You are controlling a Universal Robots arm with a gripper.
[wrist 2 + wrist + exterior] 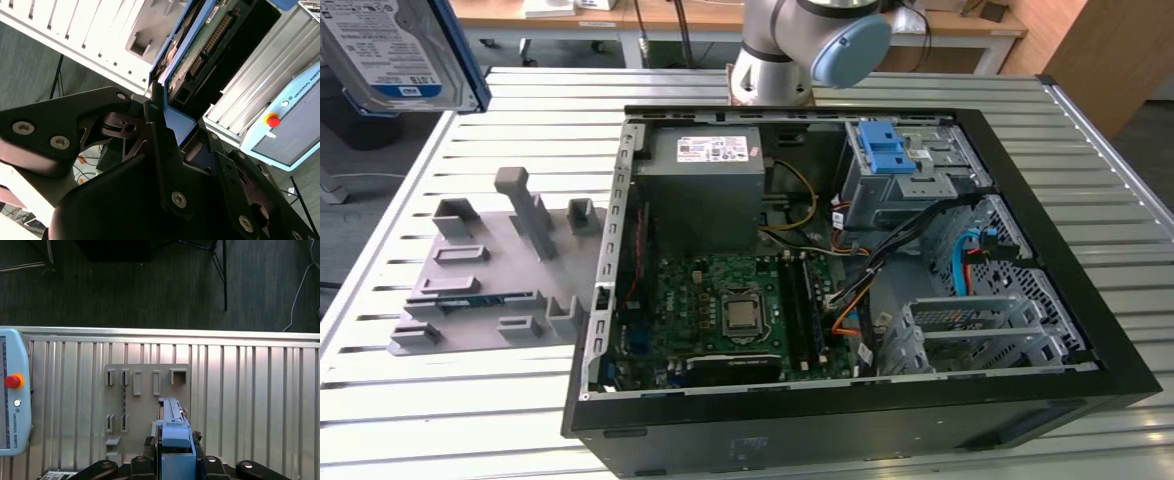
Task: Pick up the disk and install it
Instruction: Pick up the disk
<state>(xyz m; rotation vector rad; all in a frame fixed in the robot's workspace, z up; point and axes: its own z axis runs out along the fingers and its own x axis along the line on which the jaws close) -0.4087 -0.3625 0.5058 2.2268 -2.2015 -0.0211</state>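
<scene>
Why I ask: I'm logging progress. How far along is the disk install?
Done: the pickup; the disk is raised off the slatted table. In hand: the pincer is shut on its blue-bracketed edge, above the grey fixture plate. Left: installing; the disk is not yet in the open computer case.

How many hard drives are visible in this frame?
1. The disk is clamped in the gripper, aloft at the exterior view's top left corner, outside the computer case. Another could sit hidden inside the case's drive cage.
</scene>
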